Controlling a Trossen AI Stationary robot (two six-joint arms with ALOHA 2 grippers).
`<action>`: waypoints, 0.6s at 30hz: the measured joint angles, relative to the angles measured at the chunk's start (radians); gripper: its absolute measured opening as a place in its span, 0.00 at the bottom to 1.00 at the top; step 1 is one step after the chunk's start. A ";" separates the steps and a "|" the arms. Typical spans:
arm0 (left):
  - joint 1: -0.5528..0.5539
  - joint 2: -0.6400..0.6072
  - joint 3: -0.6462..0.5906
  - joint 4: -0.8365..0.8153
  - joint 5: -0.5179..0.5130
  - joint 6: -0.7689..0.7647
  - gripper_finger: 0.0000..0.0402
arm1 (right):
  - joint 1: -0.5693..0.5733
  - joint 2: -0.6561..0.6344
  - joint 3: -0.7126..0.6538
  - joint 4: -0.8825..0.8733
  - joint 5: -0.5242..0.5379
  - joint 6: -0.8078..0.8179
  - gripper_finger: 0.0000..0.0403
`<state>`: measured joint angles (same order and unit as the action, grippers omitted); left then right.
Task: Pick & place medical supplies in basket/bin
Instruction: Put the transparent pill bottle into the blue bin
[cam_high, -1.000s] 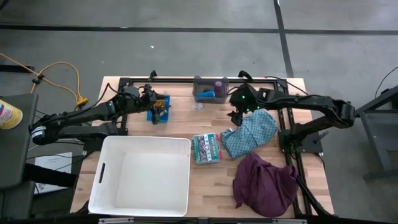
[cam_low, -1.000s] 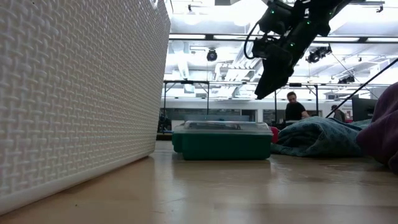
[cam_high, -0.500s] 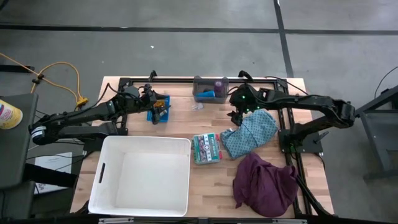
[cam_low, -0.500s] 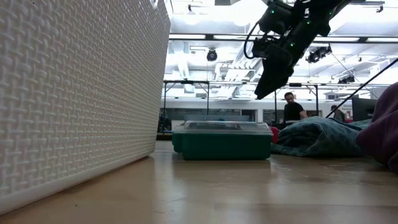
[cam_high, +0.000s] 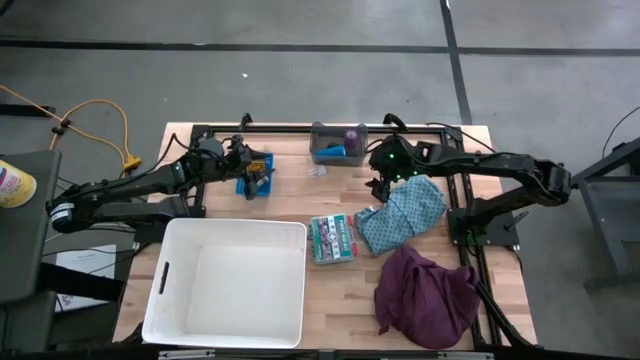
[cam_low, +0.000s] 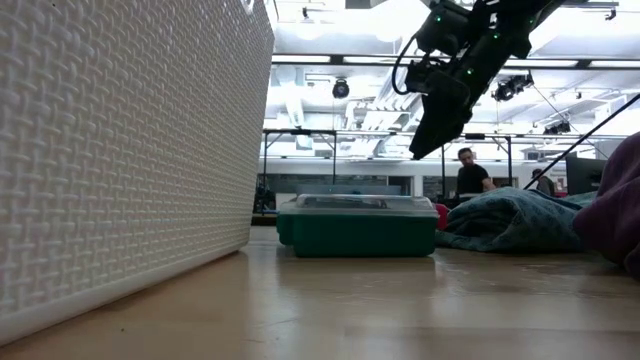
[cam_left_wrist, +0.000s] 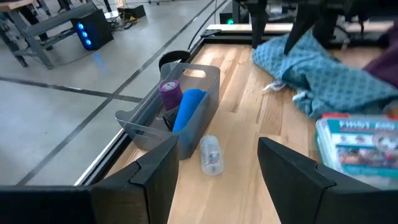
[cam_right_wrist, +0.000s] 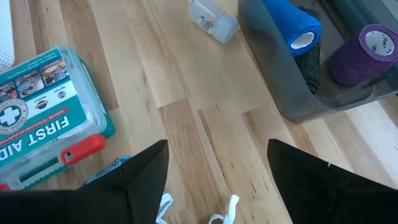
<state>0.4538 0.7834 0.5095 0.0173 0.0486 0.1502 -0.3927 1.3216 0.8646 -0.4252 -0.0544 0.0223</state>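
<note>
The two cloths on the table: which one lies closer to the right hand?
The teal patterned cloth. The right hand hangs over its edge, near the first aid box. The maroon cloth lies farther away, toward the table's front.

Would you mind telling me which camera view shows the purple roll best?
The right wrist view: the purple roll fills it large, standing in the grey bin beside the blue roll. The left wrist view shows it smaller; the high view shows only a speck; the low view does not show it.
</note>
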 joint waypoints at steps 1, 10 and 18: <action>0.000 0.000 0.000 0.005 0.000 -0.022 0.52 | 0.000 0.000 0.000 0.000 0.000 0.000 0.65; 0.002 0.000 0.000 0.008 -0.048 -0.092 0.52 | 0.000 0.000 0.000 0.000 0.000 0.000 0.65; 0.002 0.039 0.000 0.006 -0.130 -0.171 0.52 | 0.000 0.000 0.000 0.004 0.000 0.000 0.65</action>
<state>0.4561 0.8221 0.5095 0.0235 -0.0817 -0.0208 -0.3927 1.3216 0.8646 -0.4213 -0.0547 0.0223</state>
